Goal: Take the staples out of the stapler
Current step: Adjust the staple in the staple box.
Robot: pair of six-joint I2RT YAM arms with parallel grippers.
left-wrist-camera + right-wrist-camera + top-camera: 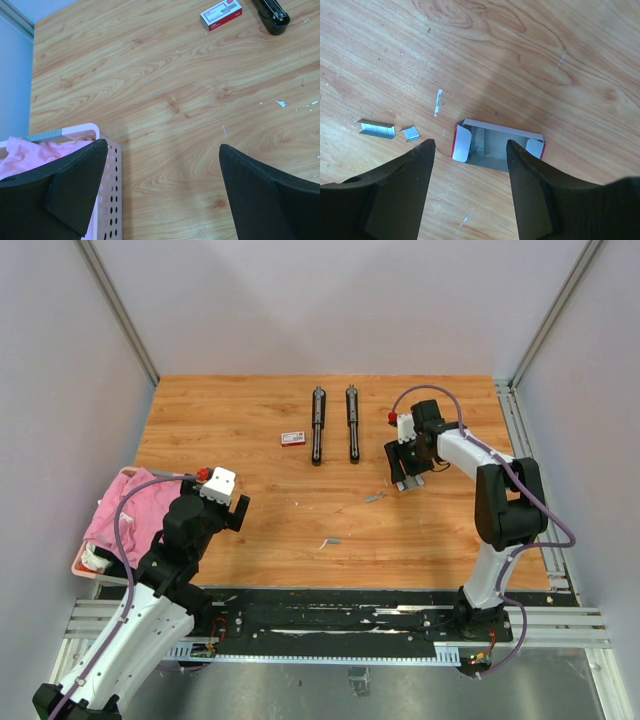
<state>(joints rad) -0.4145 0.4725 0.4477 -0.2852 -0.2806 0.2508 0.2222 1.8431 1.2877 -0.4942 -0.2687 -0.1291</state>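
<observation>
Below, ridged silvery staples (376, 129) lie beside an open rectangular cardboard box (492, 145).

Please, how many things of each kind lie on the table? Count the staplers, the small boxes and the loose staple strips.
Staplers: 2
Small boxes: 2, one closed and one open
Loose staple strips: 3, two beside the open box and one farther off
Total: 7
</observation>
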